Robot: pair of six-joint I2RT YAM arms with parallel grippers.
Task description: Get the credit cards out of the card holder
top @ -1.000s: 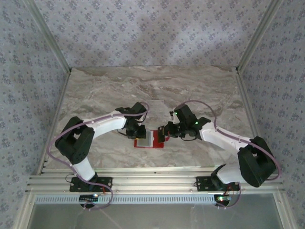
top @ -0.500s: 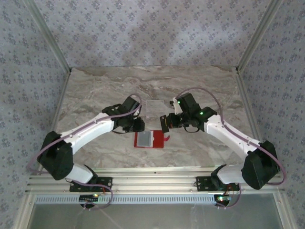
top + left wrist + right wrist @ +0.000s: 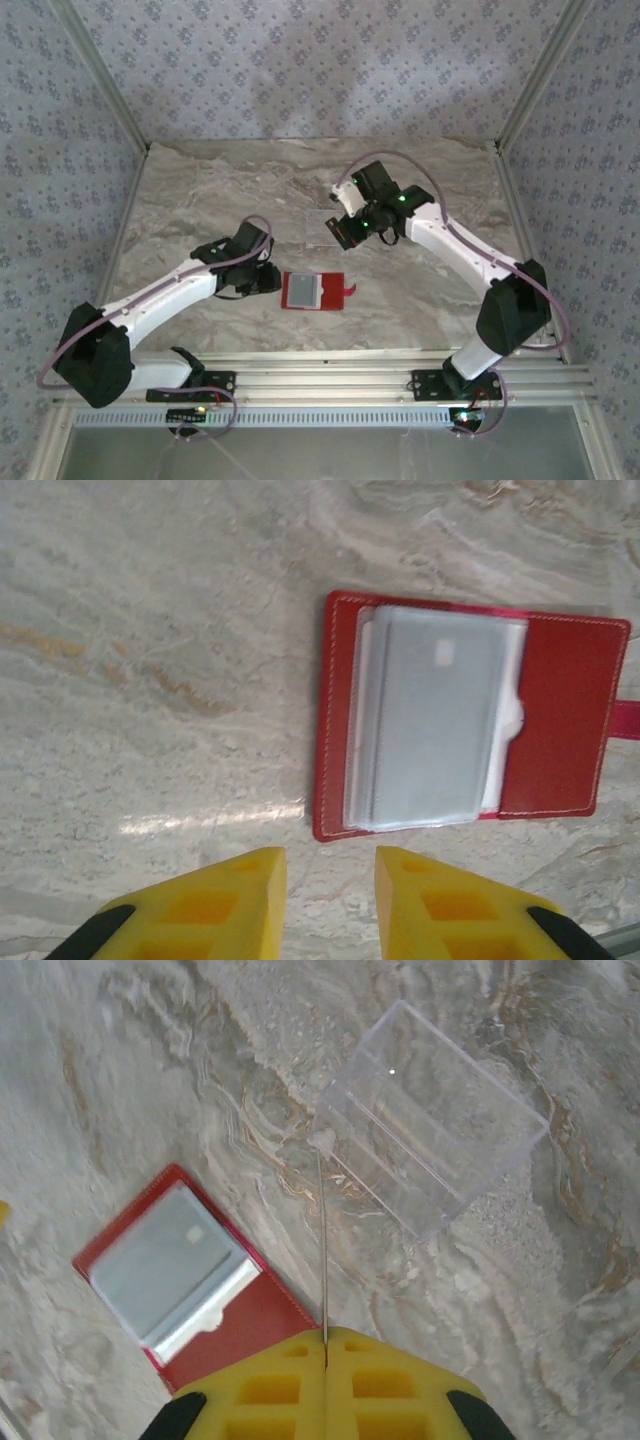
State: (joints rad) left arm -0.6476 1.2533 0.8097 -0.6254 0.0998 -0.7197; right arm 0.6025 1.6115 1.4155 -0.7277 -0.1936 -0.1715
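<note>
Holder (image 3: pixel 312 290) flat, long axis left-right, left fingers (image 3: pixel 225 900) apart, right fingers (image 3: pixel 270 1380) pinching card (image 3: pixel 322 1250)

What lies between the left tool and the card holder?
Just bare marble tabletop, between the left tool and the card holder, in the left wrist view.

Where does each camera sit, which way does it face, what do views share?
Top external: above, behind the robot, facing down at the table; left arm, right arm show.
Left wrist: looks down past the open left gripper at the card holder.
Right wrist: looks down past the right gripper, shut on a credit card, at a clear box.
Shared by all: the card holder.
</note>
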